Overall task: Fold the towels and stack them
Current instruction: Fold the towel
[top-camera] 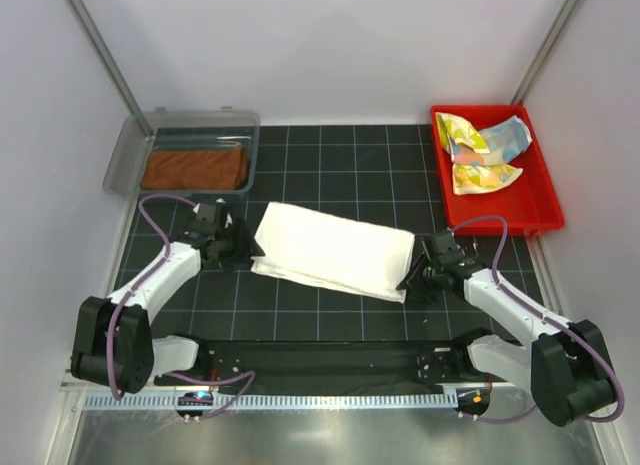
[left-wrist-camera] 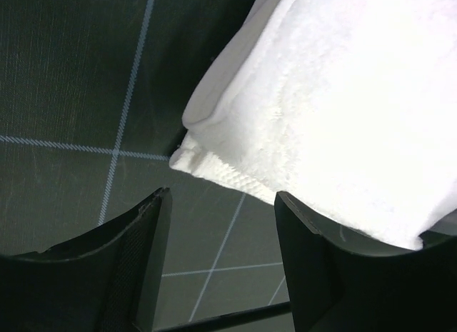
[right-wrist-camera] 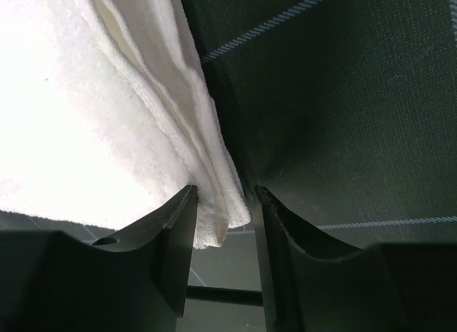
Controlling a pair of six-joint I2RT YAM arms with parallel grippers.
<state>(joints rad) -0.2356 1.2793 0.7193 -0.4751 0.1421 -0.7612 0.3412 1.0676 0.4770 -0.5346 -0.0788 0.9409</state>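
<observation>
The large white towel (top-camera: 335,250) lies folded in a long strip on the dark grid mat. My left gripper (top-camera: 243,247) is open at its left end. In the left wrist view the towel's layered corner (left-wrist-camera: 343,96) sits just ahead of the open gripper (left-wrist-camera: 223,196), with nothing between the fingers. My right gripper (top-camera: 412,279) is at the towel's right end. In the right wrist view the towel's corner (right-wrist-camera: 93,96) hangs between the open jaws of the gripper (right-wrist-camera: 226,191), against the left finger (right-wrist-camera: 178,225) and apart from the right one.
The rust-brown towel (top-camera: 195,168) lies folded in a grey tray (top-camera: 130,155) at the back left. A red tray (top-camera: 545,200) at the back right holds the pale yellow patterned towel (top-camera: 480,175) and the light-blue one (top-camera: 505,137), both crumpled.
</observation>
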